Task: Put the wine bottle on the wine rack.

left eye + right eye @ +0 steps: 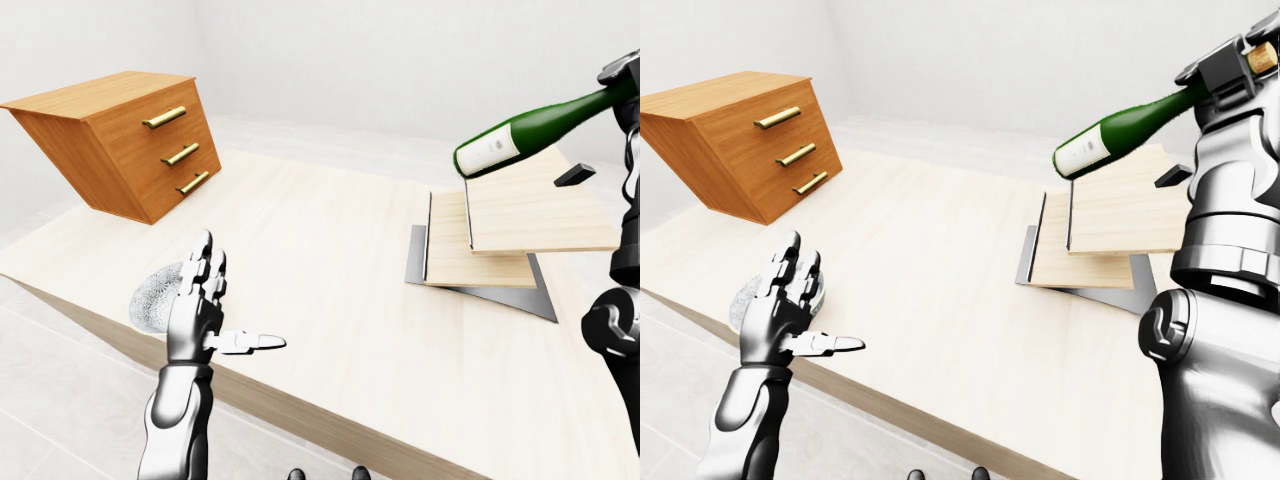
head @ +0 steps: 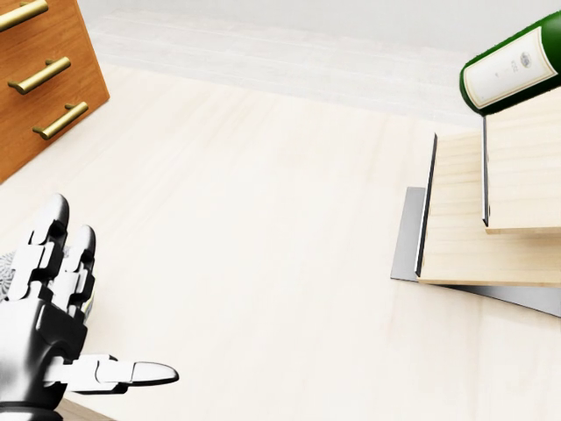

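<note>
- Hanging in the air over the wine rack (image 1: 520, 225), the wine bottle (image 1: 1120, 132) was tilted, its base and white label lower and toward the view's left, its neck rising toward the upper right of the right-eye view.
- The right hand (image 1: 1225, 75) was closed round the bottle's neck just below the cork, at the top right corner of the right-eye view; the right arm stood as a tall grey column down that view's right side.
- In the head view only the bottle's base and label showed, at the top right corner, above the rack's upper board and not touching it.
- The wine rack was two pale wooden boards, stepped one above the other on a grey metal base, with thin dark uprights along their left edges; it sat near the right edge of the desk (image 1: 330, 260).
- The left hand (image 1: 205, 315) was held upright above the desk's near left edge, fingers straight and together, thumb stuck out toward the view's right, gripping nothing.
- A pale, textured round thing (image 1: 158, 298) lay on the desk just behind that hand; what it was could not be told.
- A wooden chest of drawers (image 1: 125, 140) with three brass handles stood at the desk's far left corner, well apart from the rack.
</note>
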Controlling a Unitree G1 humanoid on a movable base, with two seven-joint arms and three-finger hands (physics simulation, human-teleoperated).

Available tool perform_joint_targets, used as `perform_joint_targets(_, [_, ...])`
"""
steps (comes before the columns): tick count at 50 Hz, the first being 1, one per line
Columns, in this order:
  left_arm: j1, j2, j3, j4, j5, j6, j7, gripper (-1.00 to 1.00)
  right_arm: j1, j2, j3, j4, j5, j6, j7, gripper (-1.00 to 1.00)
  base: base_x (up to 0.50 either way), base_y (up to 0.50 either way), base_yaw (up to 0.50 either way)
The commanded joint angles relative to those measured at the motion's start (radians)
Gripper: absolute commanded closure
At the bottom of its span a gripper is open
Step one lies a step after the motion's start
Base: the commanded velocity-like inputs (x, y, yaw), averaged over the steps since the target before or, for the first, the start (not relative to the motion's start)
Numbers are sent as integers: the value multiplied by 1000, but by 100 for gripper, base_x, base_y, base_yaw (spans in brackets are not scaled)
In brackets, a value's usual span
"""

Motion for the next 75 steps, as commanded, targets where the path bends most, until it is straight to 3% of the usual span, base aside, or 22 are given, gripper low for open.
perform_joint_targets(1, [2, 0, -6, -1, 5, 0, 1, -100, 36, -36, -32, -61, 67, 0, -25, 100, 0, 0, 0])
perform_joint_targets(35, [-1, 0, -12, 18, 10, 0, 3, -100, 158, -79, -48, -107, 193, 0, -46, 100, 0, 0, 0])
perform_joint_targets(75, [-9, 0, -22, 29, 17, 0, 10, -100, 225, -62, -38, -63, 168, 0, -2, 100, 0, 0, 0])
